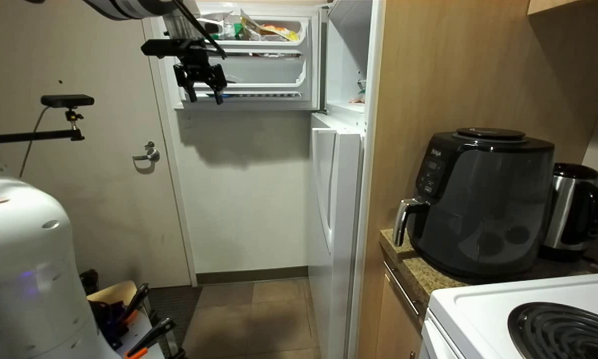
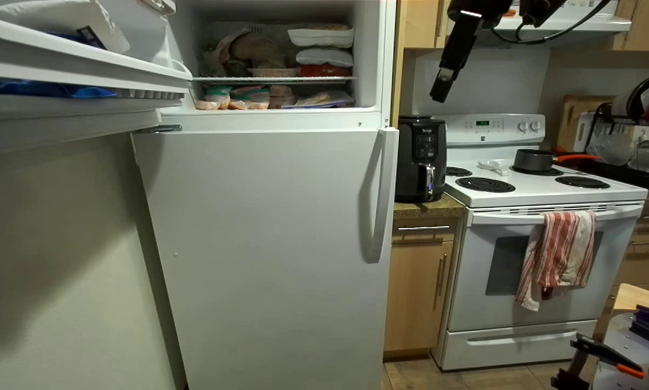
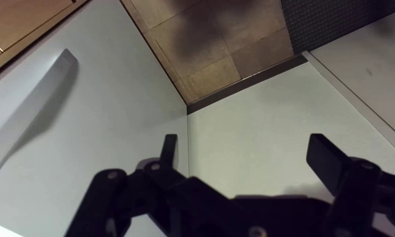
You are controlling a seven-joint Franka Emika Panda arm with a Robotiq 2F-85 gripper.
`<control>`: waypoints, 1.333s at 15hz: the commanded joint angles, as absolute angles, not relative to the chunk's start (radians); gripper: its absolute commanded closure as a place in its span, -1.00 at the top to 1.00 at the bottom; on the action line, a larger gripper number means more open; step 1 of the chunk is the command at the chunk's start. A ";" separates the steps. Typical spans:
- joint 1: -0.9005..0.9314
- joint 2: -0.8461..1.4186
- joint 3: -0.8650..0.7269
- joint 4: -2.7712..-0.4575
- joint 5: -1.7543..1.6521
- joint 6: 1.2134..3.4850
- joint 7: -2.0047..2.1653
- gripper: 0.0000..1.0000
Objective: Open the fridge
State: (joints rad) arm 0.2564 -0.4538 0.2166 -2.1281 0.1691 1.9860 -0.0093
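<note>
The fridge (image 2: 270,184) stands near the fryer (image 2: 420,157); its upper door (image 1: 261,70) is open, its lower door (image 2: 259,244) closed. My hand (image 1: 206,101) has its fingers (image 3: 327,163) apart, holding nothing. I judge the upper opening step complete. Next: if the lower door is also required, I should bring the hand to its handle (image 2: 384,200) and align before gripping; otherwise, retract clear.

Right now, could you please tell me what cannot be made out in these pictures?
Fridge interior behind the lower door: hidden by that shut door, both exterior views.
Upper door, outer face: turned away in both exterior views.
Kettle: partly hidden behind the air fryer in an exterior view.
Control panel, button labels: too small, both exterior views.
</note>
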 commanded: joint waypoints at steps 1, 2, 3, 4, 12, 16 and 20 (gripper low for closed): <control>0.223 -0.486 0.198 -2.185 0.158 2.002 0.017 1.00; 0.216 -0.486 0.192 -2.192 0.158 2.002 0.016 1.00; 0.209 -0.485 0.185 -2.199 0.158 2.004 0.015 1.00; 0.203 -0.484 0.179 -2.206 0.160 2.005 0.012 1.00; 0.195 -0.461 0.138 -2.216 0.170 2.008 -0.035 1.00; 0.195 -0.459 0.131 -2.216 0.171 2.014 -0.050 1.00; 0.196 -0.459 0.131 -2.216 0.171 2.014 -0.050 1.00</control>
State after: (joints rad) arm 0.2000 -0.4601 0.1278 -2.2184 0.1696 2.0167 -0.0493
